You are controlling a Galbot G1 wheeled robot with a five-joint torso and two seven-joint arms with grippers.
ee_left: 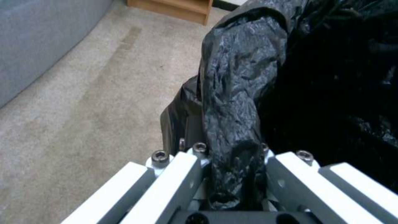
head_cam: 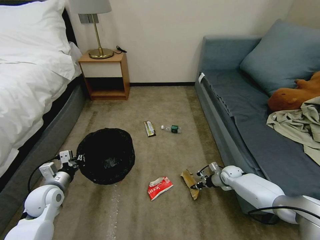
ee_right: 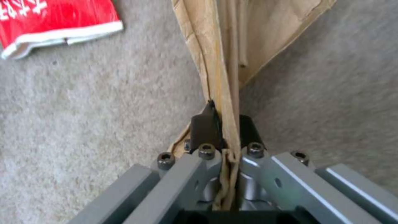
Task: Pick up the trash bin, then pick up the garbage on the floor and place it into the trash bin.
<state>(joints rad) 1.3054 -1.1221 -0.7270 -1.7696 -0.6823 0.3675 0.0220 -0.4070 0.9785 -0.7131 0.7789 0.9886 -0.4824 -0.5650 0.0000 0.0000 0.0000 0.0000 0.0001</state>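
The black bagged trash bin hangs tilted above the carpet, and my left gripper is shut on its wrinkled rim. My right gripper is shut on the brown paper scrap, a piece of the garbage, low at the carpet near the sofa base; the wrist view shows the brown paper scrap pinched between the black pads. The red-and-white snack packet lies left of it, also the packet. Farther off lie the dark gold-printed wrapper and the small clear bottle.
A grey sofa runs along the right with a brown plush toy and a beige garment. The bed stands on the left, a wooden nightstand with a lamp at the back. Open carpet lies between.
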